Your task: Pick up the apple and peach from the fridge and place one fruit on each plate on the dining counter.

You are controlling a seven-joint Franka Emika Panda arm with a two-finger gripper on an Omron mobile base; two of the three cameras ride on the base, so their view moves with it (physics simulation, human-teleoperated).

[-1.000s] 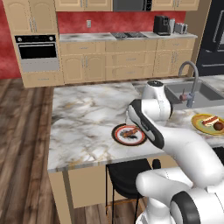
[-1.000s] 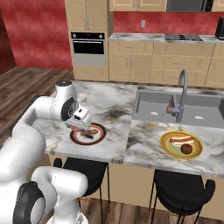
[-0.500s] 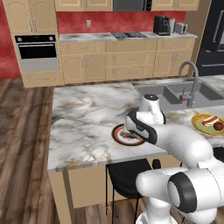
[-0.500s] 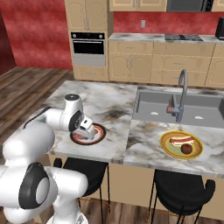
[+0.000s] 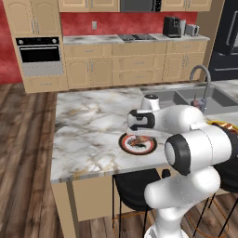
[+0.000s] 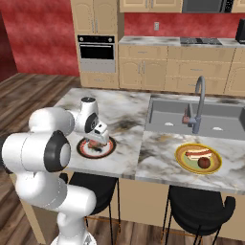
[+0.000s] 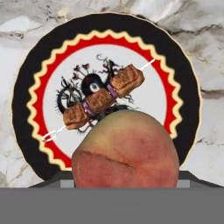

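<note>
Holding a peach (image 7: 126, 148), red-yellow with a crease, the gripper (image 6: 98, 140) hangs low over the dark-rimmed plate (image 7: 26, 87) on the dining counter (image 5: 88, 130); its fingertips show on either side of the fruit. Beneath the peach a kebab skewer (image 7: 103, 98) lies across that plate's patterned centre. Beyond the dark-rimmed plate along the counter, in front of the sink (image 6: 167, 115), sits the yellow-rimmed plate (image 6: 184, 160) bearing a dark round fruit (image 6: 204, 162).

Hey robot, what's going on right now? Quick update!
Gripper low over dark-rimmed plate, peach between its fingers. Kebab skewer already lying on that plate. Other fruit on yellow-rimmed plate.
</note>
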